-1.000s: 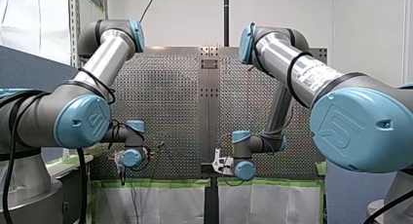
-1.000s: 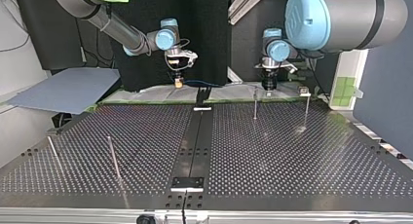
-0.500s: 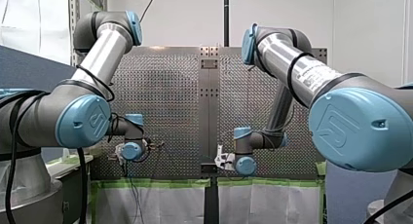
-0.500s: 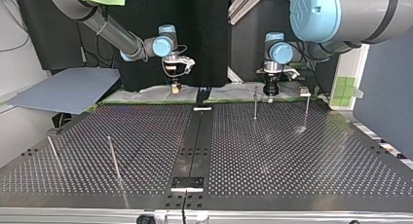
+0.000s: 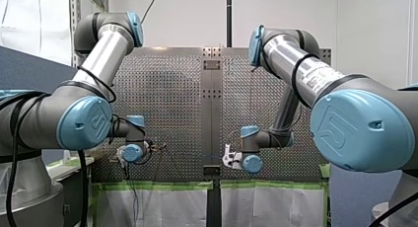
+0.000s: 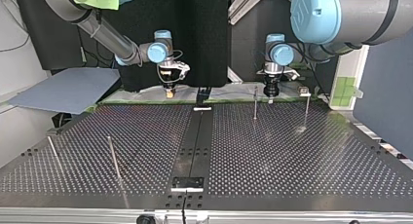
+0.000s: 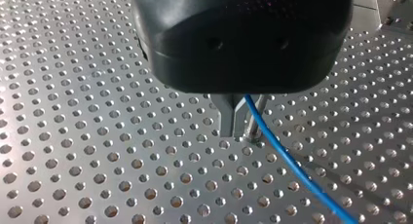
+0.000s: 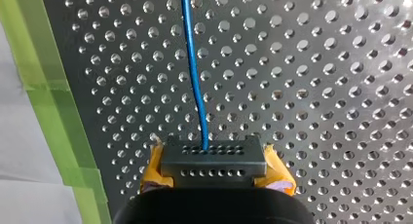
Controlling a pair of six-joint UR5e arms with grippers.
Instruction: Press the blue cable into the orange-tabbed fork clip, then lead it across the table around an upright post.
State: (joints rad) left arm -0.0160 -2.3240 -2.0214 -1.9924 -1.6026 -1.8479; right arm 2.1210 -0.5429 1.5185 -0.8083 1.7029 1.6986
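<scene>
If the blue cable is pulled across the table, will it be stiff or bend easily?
Probably floppy: the blue cable runs from my right gripper in a soft curve. It looks thin, so it is likely light, sagging where unsupported.

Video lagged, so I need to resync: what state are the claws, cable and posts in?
left claw: shut on the blue cable.
right claw: shut on the blue cable.
blue cable: gripped by both claws.
posts: upright.
</scene>
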